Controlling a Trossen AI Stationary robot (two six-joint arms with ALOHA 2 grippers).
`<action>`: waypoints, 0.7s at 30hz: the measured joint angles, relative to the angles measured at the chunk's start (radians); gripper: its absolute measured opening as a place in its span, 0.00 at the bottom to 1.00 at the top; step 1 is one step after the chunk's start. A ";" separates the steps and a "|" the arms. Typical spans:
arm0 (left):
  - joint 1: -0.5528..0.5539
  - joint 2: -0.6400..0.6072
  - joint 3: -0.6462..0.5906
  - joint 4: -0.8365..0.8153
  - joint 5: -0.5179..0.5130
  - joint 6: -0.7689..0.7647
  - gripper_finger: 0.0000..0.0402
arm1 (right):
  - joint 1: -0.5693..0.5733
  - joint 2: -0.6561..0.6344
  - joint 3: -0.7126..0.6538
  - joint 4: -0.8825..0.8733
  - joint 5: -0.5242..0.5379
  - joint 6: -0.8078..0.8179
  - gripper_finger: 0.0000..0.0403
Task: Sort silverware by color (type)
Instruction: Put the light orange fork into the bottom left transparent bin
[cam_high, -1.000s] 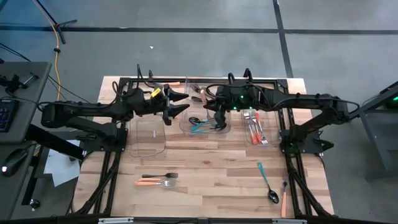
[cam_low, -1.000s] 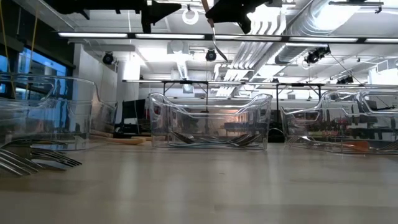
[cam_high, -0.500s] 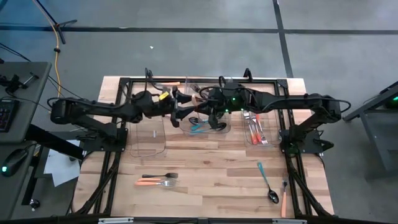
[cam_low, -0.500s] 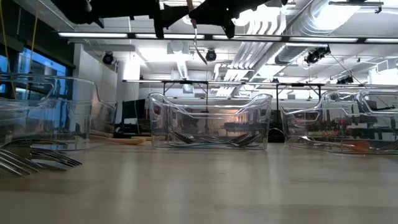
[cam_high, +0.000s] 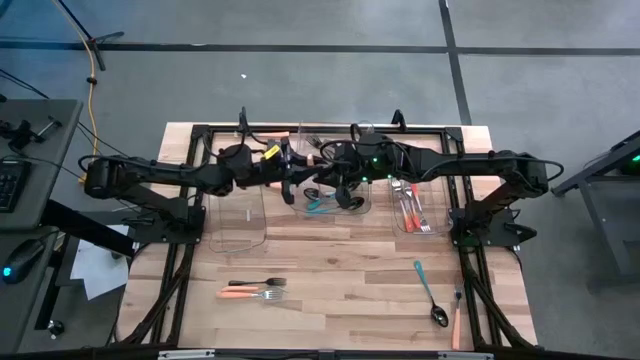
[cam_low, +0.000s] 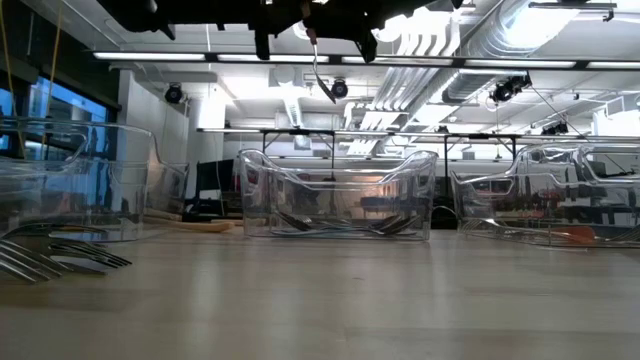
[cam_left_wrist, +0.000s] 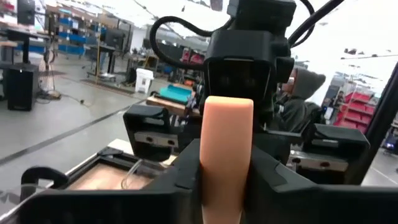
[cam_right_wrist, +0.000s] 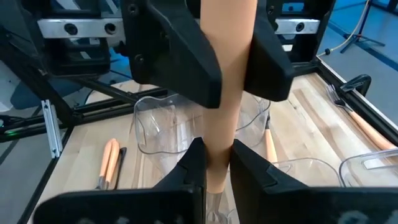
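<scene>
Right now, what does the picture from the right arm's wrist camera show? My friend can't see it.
Two dark grippers hold one orange handle in the air: the right gripper clamps its near part and the left gripper clamps farther along. Below sit clear bins on the wooden table.

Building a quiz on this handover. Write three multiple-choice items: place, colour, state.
1. The grippers meet over: A the floor; B the middle bin; C a keyboard.
2. The held handle is: A orange; B teal; C black.
3. The right gripper is: A wide open; B shut on the handle; C unseen.
B: left gripper and right gripper hang above the middle bin. A: both wrist views show orange. B: its fingers clamp the handle.
</scene>
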 joint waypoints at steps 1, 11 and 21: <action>0.002 -0.007 0.000 -0.018 0.001 0.000 0.14 | 0.000 0.000 0.000 0.000 -0.001 0.000 0.09; 0.039 -0.069 0.000 -0.126 0.000 0.050 0.14 | -0.009 -0.010 0.000 -0.021 0.010 -0.029 0.34; 0.060 -0.271 0.000 -0.405 -0.003 0.131 0.14 | -0.078 -0.143 0.000 -0.327 0.058 -0.025 0.48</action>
